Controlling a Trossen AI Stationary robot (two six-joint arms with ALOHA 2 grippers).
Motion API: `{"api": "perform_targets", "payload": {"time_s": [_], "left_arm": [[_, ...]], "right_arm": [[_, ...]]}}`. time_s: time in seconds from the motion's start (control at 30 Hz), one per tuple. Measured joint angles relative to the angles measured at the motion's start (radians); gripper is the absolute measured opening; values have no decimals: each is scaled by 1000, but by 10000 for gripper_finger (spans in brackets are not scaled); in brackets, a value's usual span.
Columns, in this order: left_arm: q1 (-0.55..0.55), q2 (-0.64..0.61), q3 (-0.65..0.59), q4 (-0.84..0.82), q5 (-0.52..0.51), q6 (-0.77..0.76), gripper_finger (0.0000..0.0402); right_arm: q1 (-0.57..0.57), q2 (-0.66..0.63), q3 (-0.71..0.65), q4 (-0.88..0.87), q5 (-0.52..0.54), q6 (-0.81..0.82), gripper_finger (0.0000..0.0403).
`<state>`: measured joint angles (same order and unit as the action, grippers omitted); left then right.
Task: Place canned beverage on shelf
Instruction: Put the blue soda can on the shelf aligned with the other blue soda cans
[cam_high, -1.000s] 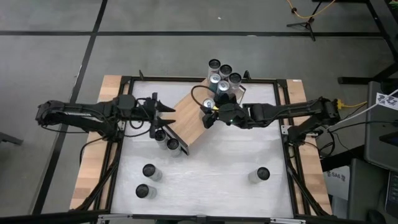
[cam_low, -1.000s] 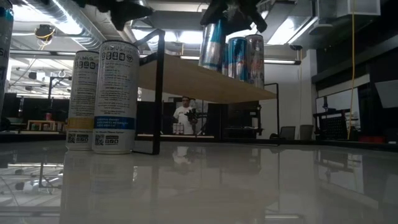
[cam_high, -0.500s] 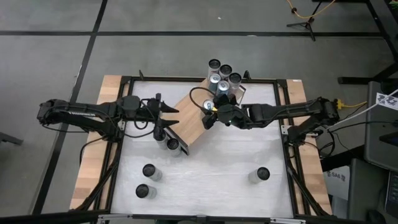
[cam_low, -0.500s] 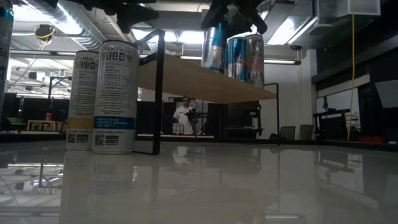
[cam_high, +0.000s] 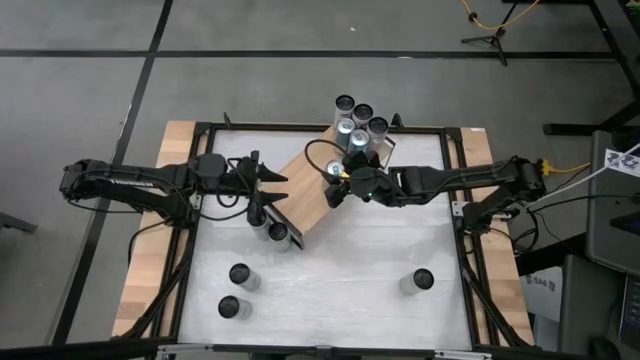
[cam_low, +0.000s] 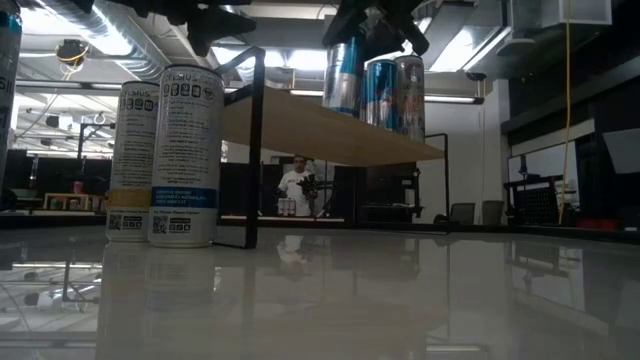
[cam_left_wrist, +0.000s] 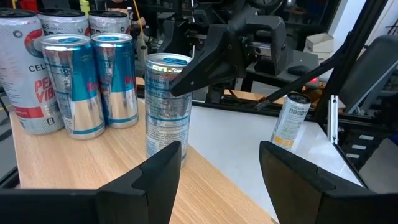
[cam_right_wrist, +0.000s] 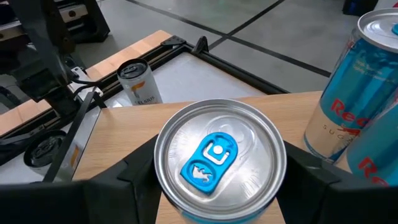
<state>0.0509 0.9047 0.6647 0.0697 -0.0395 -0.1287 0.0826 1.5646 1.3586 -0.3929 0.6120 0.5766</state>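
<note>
The shelf, a light wooden board on a black frame, lies slantwise across the table's middle. Several cans stand together on its far end. My right gripper is part open around a blue-and-silver can over the board, next to that group. Whether its base rests on the wood I cannot tell. My left gripper hovers open and level at the shelf's left end, facing that can, with nothing between its fingers. My right gripper surrounds the can at its upper wall just under the rim, one finger on each side of the top. The fingers come from the table's right, slanting down. The can stands nearly upright over the shelf board.
Two tall cans stand on the white tabletop by the shelf's near-left leg. Two more cans stand near the front left, one can at the front right. A black frame borders the table.
</note>
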Motion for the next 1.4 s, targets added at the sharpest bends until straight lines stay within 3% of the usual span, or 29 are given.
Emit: {"api": "perform_targets", "payload": {"time_s": [0.13, 0.4, 0.53, 0.87, 1.03, 1.4], "left_arm": [[0, 0, 0, 0, 0, 0, 210], [0, 0, 0, 0, 0, 0, 210], [0, 0, 0, -1, 0, 0, 210], [0, 0, 0, -1, 0, 0, 210], [0, 0, 0, -1, 0, 0, 210], [0, 0, 0, -1, 0, 0, 210]], "right_arm": [[0, 0, 0, 0, -3, -4, 241], [0, 0, 0, 0, -6, -5, 315], [0, 0, 0, 0, -5, -5, 334], [0, 0, 34, -2, -6, -44, 335], [0, 0, 92, -27, -73, -117, 335], [2, 0, 254, -141, -116, -400, 336]]}}
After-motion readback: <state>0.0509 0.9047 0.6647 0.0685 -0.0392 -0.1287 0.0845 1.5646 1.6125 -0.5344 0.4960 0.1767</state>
